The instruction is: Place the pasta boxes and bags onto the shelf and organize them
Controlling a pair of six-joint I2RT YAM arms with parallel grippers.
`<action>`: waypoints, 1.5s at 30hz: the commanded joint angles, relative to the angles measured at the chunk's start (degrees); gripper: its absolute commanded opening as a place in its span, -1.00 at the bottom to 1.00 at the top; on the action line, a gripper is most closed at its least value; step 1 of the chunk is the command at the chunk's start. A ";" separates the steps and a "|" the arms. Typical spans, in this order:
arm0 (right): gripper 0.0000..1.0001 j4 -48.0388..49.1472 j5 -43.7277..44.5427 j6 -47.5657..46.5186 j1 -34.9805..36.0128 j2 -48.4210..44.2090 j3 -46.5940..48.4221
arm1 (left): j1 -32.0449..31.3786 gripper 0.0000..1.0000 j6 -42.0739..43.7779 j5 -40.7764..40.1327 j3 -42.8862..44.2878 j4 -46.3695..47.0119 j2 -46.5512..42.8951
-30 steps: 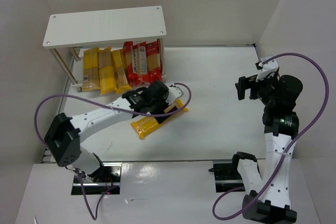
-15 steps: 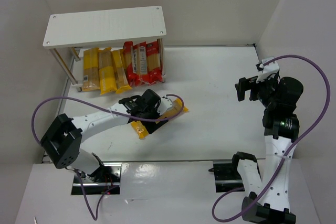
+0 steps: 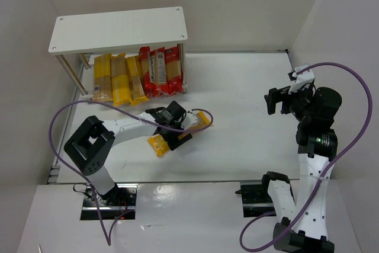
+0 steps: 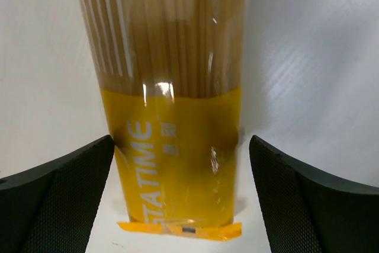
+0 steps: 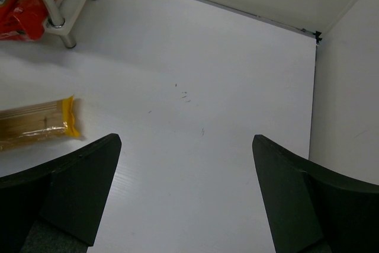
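Observation:
A yellow spaghetti pack [image 3: 200, 120] lies slanted on the white table in front of the shelf. My left gripper [image 3: 173, 130] is low over it and open. In the left wrist view the pack [image 4: 177, 146] sits between my two black fingers [image 4: 65, 194], which straddle its yellow end without clamping it. The white shelf [image 3: 118, 28] stands at the back left on thin legs. Several yellow packs [image 3: 118, 81] and red packs [image 3: 155, 70] lie side by side under its top. My right gripper [image 3: 275, 100] is open and empty at the far right, raised above bare table [image 5: 186, 194].
White walls enclose the table on the left, back and right. The right wrist view shows a shelf leg [image 5: 52, 3], a red pack's end [image 5: 18, 13] and the loose pack's end [image 5: 35, 124]. A purple cable [image 3: 65, 114] loops beside the left arm.
My left arm has folded in toward its base, and its gripper has come down the loose yellow pack toward its near end. The right arm has not moved.

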 commanded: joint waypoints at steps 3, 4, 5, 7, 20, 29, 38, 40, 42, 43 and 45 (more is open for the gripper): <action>1.00 -0.04 -0.15 -0.46 0.53 -0.53 0.49 | 0.27 1.00 2.32 -0.47 3.07 2.76 3.78; 1.00 -0.04 -0.15 -0.46 0.53 -0.53 0.49 | 0.27 1.00 2.33 -1.43 3.08 2.76 3.79; 1.00 -0.04 -0.15 -0.46 0.53 -0.53 0.49 | 0.27 1.00 2.94 -2.31 3.08 3.37 3.79; 1.00 -0.04 -0.15 -0.46 0.53 -0.53 0.49 | 0.27 1.00 3.73 -2.32 3.08 3.38 4.83; 1.00 -0.57 -0.15 -0.98 0.53 -0.01 1.54 | 0.27 -1.00 5.67 4.35 4.75 -1.02 9.42; 1.00 -1.62 -0.15 -0.98 0.53 -1.06 1.54 | 5.26 -1.00 -0.13 6.19 7.74 -3.39 -2.18; 1.00 -1.62 -0.15 0.07 1.05 -3.25 0.49 | 11.61 -1.00 -3.91 8.58 5.20 -3.56 -12.91; 1.00 -1.62 -0.15 0.60 1.05 -3.26 -0.13 | 13.09 -1.00 -4.61 8.58 3.96 -2.87 -15.27; 1.00 -1.09 -0.15 1.21 1.05 -3.26 -0.65 | 13.62 -1.00 -4.61 8.58 3.26 -2.86 -16.68; 1.00 -1.09 -0.67 1.21 1.05 -3.26 -0.65 | 13.63 -1.00 -4.61 8.58 3.25 -2.86 -16.69; 1.00 -1.09 -0.68 1.21 1.05 -3.78 -0.65 | 14.24 -1.00 -4.61 8.58 2.73 -3.47 -18.44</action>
